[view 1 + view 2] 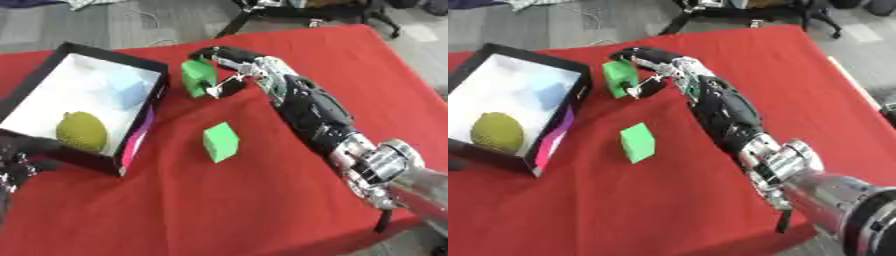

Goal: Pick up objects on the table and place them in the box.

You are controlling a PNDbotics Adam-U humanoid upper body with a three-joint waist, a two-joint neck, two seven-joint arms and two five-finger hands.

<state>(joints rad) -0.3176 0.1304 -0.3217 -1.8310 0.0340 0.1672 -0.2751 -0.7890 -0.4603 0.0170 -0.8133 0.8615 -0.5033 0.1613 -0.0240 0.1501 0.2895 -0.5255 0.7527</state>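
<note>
Table: a red cloth [262, 210] covers the whole work surface; grey floor shows past its far edge.
Box: the black-walled box [122, 59] with a pale floor sits at the table's left side, open at the top, its near right wall showing a pink strip.
Right arm: the black and silver arm [315, 112] comes in from the lower right and stretches across the cloth toward the box's far right corner.
Right hand: the right hand [229, 67] is curled round a green block, fingers arched over its top and the thumb against its near side.
Left hand: the left hand [10, 165] shows only as a dark shape at the left edge, just in front of the box's near wall; whether its fingers are apart or together I cannot tell.
Round fruit: a yellow-green fruit [81, 131] with a rough skin lies inside the box, against its near wall.
Held block: the green block [198, 75] stands upright in the right hand, just beside the box's right wall, outside it.
Loose block: a second green block [220, 142] sits on the cloth to the right of the box's near corner, apart from both the box and the arm.
Pale shape: a light blue patch [129, 92] shows on the box floor near its right wall; what it is I cannot make out.
</note>
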